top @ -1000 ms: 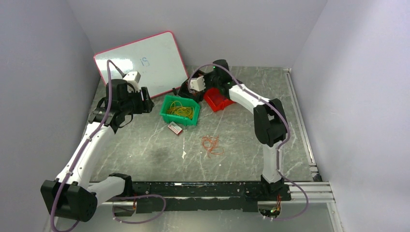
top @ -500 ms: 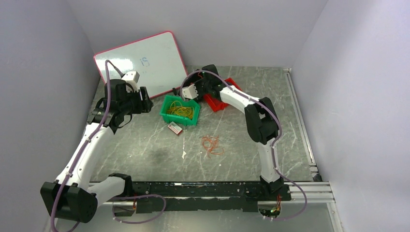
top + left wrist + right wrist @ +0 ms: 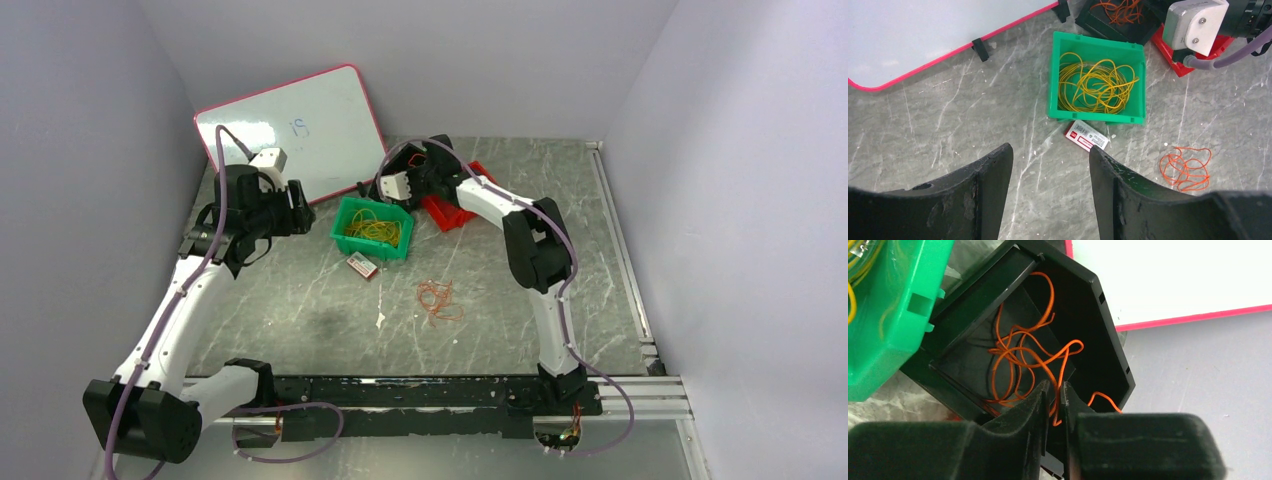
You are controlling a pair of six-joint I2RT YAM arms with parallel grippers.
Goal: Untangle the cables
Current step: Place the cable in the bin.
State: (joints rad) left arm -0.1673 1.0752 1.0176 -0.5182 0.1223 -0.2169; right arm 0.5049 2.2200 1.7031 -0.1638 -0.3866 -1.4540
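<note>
Left of the green bin [image 3: 1096, 44], the left gripper [image 3: 1049, 152] hangs open and empty; yellow cables [image 3: 1095, 87] lie coiled inside the bin. Just behind it, the right gripper [image 3: 1054, 388] is opening around an orange strand [image 3: 1068, 344] in the black bin [image 3: 1108, 340] — lifting could drag the whole snarl out, tightening it.

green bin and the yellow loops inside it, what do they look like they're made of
The green bin looks like moulded hard plastic: even colour, slight sheen, crisp rim and small tabs. The yellow loops look like thin flexible wire or cord with a smooth coating, since they lie in loose springy curls. What is under the colour cannot be told.
</note>
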